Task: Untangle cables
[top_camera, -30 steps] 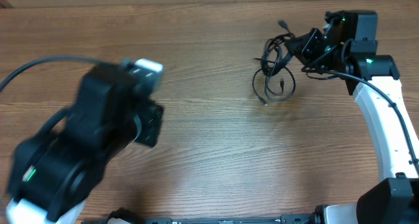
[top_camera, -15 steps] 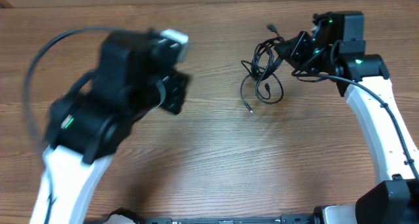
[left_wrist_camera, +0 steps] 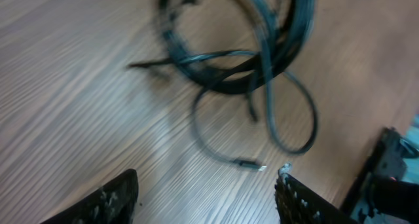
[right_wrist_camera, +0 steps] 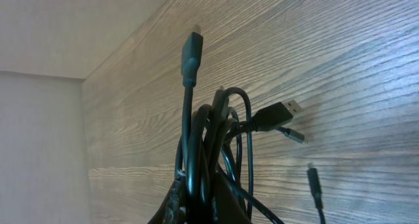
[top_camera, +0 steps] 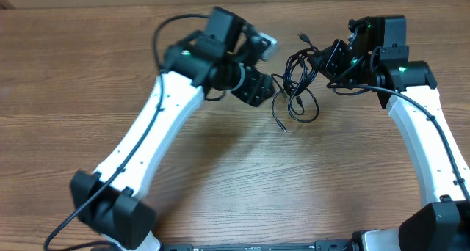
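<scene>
The cables [top_camera: 297, 78] are a tangled bunch of thin black cords held above the wooden table at upper centre-right. My right gripper [top_camera: 323, 60] is shut on the bunch's right side. In the right wrist view the cords [right_wrist_camera: 209, 139] rise out of the closed jaws [right_wrist_camera: 203, 207], one plug [right_wrist_camera: 192, 50] pointing up and a silver-tipped plug [right_wrist_camera: 283, 111] sticking out to the right. My left gripper [top_camera: 263, 92] is just left of the bunch, open. In the left wrist view its fingertips [left_wrist_camera: 111, 201] stand wide apart with bare table between them, the loops [left_wrist_camera: 242, 54] lie ahead, and a loose plug end [left_wrist_camera: 249, 164] is nearest.
A loose strand trails from the bunch toward the table's middle and ends in a small plug [top_camera: 283, 126]. The left arm [top_camera: 147, 133] stretches diagonally from the lower left corner. The table's back edge [top_camera: 235, 5] runs close behind both grippers.
The left arm swept from the far left up and right to the bunch, and its jaws opened. The right gripper drew the bunch slightly left.
</scene>
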`<state>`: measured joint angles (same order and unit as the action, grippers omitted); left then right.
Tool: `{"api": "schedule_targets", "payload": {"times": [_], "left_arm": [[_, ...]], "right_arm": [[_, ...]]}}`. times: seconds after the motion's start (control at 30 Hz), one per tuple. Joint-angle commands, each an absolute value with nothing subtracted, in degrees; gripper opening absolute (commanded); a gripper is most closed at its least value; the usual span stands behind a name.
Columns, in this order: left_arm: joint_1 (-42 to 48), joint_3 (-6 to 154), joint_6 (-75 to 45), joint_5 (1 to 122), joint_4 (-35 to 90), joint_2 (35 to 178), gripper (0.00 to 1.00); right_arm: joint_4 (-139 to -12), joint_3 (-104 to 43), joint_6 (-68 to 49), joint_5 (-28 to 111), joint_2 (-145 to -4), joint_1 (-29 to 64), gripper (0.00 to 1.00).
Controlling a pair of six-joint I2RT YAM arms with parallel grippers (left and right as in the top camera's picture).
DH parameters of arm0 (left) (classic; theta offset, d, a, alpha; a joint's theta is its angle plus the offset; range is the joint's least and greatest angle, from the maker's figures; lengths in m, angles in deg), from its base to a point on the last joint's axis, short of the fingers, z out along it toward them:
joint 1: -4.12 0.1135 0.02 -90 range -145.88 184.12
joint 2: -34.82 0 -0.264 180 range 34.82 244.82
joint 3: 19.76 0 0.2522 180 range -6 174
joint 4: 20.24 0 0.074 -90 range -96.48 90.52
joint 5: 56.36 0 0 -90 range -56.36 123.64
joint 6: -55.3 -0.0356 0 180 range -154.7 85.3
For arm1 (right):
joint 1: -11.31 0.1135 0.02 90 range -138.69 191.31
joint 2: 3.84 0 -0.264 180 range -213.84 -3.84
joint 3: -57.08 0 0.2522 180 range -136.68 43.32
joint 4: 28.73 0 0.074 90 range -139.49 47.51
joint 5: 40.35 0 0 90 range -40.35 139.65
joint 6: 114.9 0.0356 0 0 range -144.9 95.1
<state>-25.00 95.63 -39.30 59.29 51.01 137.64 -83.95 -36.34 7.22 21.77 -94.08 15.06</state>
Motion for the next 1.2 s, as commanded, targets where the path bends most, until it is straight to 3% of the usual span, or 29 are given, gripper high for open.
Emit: {"api": "schedule_targets", "payload": {"times": [0.0,0.17,0.6,0.7,0.73,0.8,0.83,1.0,1.17], "left_arm": [[-27.21,96.07,-42.51,65.52,48.85,138.97,0.68],[-28.59,96.09,-42.82,65.49,46.66,139.28,0.70],[-28.59,96.07,-43.72,65.69,45.85,139.28,0.68],[-28.59,96.07,-43.72,65.69,45.07,139.28,0.53],[-28.59,96.07,-43.72,65.67,44.91,139.28,0.43],[-28.59,96.07,-43.72,65.67,44.65,139.30,0.09],[-28.59,96.07,-43.72,65.69,44.61,139.30,0.04],[-28.48,96.50,-43.65,65.67,46.62,138.80,0.04],[-26.23,102.01,-42.12,64.97,57.50,133.79,0.04]], "right_arm": [[-83.22,-37.34,6.13,18.51,-92.90,15.39,0.04],[-78.85,-37.34,6.11,9.81,-92.73,16.09,0.04],[-77.72,-37.34,6.94,5.79,-92.57,16.18,0.04],[-77.69,-37.34,6.94,5.35,-92.55,16.18,0.04],[-77.69,-37.34,6.96,5.05,-92.57,16.18,0.04],[-77.69,-37.34,6.94,4.50,-92.55,16.18,0.04],[-77.69,-37.34,6.94,4.52,-92.57,16.18,0.04],[-77.72,-37.34,6.41,4.57,-92.57,16.18,0.04],[-77.98,-37.34,6.02,6.77,-92.57,16.07,0.04]]}}
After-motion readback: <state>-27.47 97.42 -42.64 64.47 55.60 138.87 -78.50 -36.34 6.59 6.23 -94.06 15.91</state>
